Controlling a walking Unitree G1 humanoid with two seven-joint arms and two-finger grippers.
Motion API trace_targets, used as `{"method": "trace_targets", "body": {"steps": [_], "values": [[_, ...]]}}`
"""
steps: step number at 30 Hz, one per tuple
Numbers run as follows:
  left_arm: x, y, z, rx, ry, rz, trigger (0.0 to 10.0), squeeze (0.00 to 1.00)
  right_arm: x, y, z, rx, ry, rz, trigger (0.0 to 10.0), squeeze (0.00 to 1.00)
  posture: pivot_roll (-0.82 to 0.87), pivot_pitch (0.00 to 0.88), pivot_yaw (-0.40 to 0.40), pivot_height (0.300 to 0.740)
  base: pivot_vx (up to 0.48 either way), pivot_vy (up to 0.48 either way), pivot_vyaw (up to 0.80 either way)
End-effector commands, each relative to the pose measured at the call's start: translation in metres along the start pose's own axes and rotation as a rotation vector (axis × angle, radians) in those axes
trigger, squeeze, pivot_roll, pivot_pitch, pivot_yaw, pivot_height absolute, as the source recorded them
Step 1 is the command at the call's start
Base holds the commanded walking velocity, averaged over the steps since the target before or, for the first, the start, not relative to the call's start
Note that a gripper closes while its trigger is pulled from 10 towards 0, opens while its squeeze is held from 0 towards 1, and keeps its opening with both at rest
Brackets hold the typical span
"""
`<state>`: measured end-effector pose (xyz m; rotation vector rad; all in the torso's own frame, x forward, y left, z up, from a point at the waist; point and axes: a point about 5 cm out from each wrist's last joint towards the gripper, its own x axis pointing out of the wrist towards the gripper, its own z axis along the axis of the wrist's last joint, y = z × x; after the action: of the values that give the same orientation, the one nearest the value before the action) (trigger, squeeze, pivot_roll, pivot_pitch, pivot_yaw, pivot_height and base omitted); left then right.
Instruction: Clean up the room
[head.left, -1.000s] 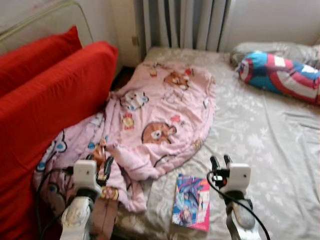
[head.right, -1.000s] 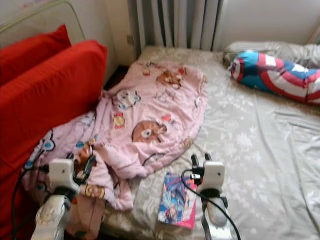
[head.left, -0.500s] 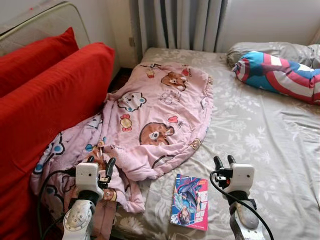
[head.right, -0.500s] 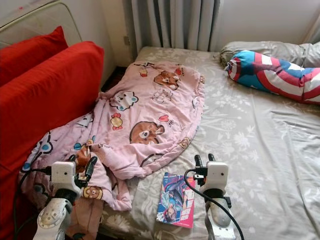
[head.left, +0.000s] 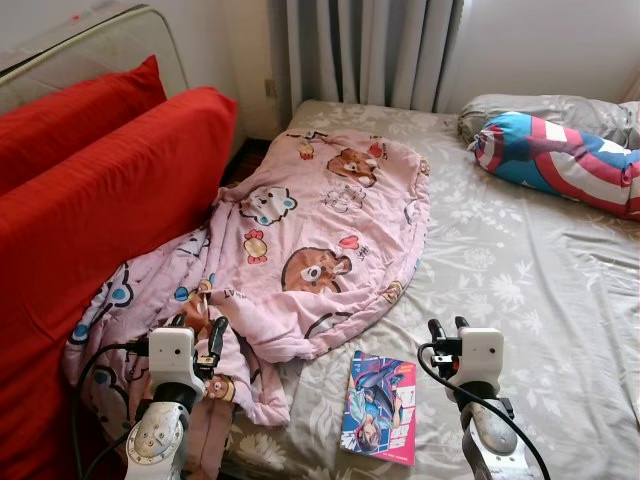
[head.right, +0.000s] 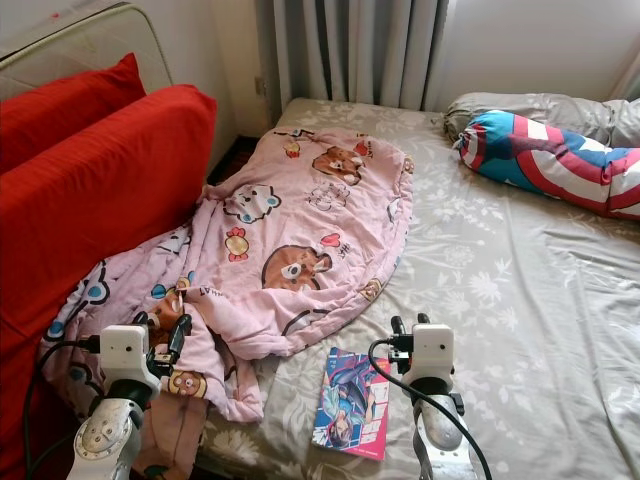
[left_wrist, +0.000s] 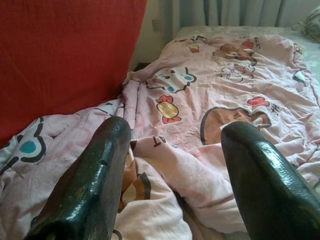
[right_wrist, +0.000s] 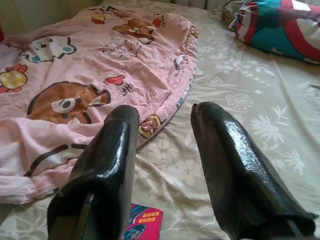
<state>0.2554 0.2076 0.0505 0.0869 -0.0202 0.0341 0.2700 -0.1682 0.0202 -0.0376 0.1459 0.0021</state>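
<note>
A pink cartoon-print blanket (head.left: 320, 230) lies rumpled across the left half of the bed and spills over its near left corner. A colourful book (head.left: 380, 406) lies flat on the grey floral sheet (head.left: 520, 270) near the front edge. My left gripper (head.left: 200, 328) hovers open over the blanket's hanging corner; its fingers (left_wrist: 95, 180) frame the pink fabric (left_wrist: 215, 100). My right gripper (head.left: 447, 326) is open just right of the book, above the sheet, with the blanket's edge (right_wrist: 150, 125) ahead of its fingers (right_wrist: 225, 160).
Two large red cushions (head.left: 90, 200) lean against the bed's left side, in front of a headboard-like frame (head.left: 110, 30). A star-and-stripe shield pillow (head.left: 560, 160) lies at the far right. Grey curtains (head.left: 370, 50) hang behind the bed.
The camera view shifted slightly and sharpened from the blur a second ago. Both grippers keep the same pose over the bed; nothing on the bed has moved.
</note>
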Motion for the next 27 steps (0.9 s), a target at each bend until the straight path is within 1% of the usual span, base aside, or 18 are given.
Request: {"method": "trace_targets", "body": {"steps": [1,3,7,10,17,19,20,24,27], "values": [[-0.002,0.003,0.0,-0.012,0.01,0.022,10.0,0.0,0.0,0.006,-0.004,-0.001,0.022,0.024,10.0,0.0,-0.03,0.074,-0.015,0.701,0.0,0.0,0.0],[-0.002,0.003,0.0,-0.013,0.01,0.026,10.0,0.0,0.001,0.009,-0.002,0.01,0.006,0.045,10.0,0.0,-0.03,0.08,-0.016,0.701,0.0,0.0,0.0],[-0.003,0.0,-0.001,-0.019,0.012,0.024,10.0,0.0,0.002,0.008,-0.001,0.006,0.006,0.046,10.0,0.0,-0.03,0.091,-0.016,0.701,0.0,0.0,0.0],[-0.003,-0.001,-0.001,-0.022,0.014,0.023,10.0,0.0,0.003,0.009,-0.005,-0.007,0.048,0.042,10.0,0.0,-0.04,0.096,-0.018,0.701,0.0,0.0,0.0],[-0.004,-0.003,-0.001,-0.028,0.019,0.023,10.0,0.0,0.002,0.011,-0.007,-0.005,0.043,0.057,10.0,0.0,-0.04,0.105,-0.023,0.666,0.0,0.0,0.0],[-0.004,-0.003,-0.001,-0.029,0.018,0.024,10.0,0.0,0.001,0.012,-0.006,-0.004,0.039,0.063,10.0,0.0,-0.04,0.105,-0.024,0.666,0.0,0.0,0.0],[-0.004,-0.003,-0.001,-0.03,0.019,0.025,10.0,0.0,0.001,0.013,-0.005,0.004,0.02,0.074,10.0,0.0,-0.04,0.105,-0.026,0.666,0.0,0.0,0.0],[-0.004,-0.003,-0.002,-0.032,0.021,0.028,10.0,0.0,0.002,0.014,-0.005,0.005,0.019,0.079,10.0,0.0,-0.04,0.105,-0.028,0.666,0.0,0.0,0.0],[-0.004,-0.003,-0.002,-0.036,0.025,0.026,10.0,0.0,0.002,0.021,-0.004,-0.008,0.017,0.121,10.0,0.0,-0.04,0.107,-0.03,0.666,0.0,0.0,0.0]]}}
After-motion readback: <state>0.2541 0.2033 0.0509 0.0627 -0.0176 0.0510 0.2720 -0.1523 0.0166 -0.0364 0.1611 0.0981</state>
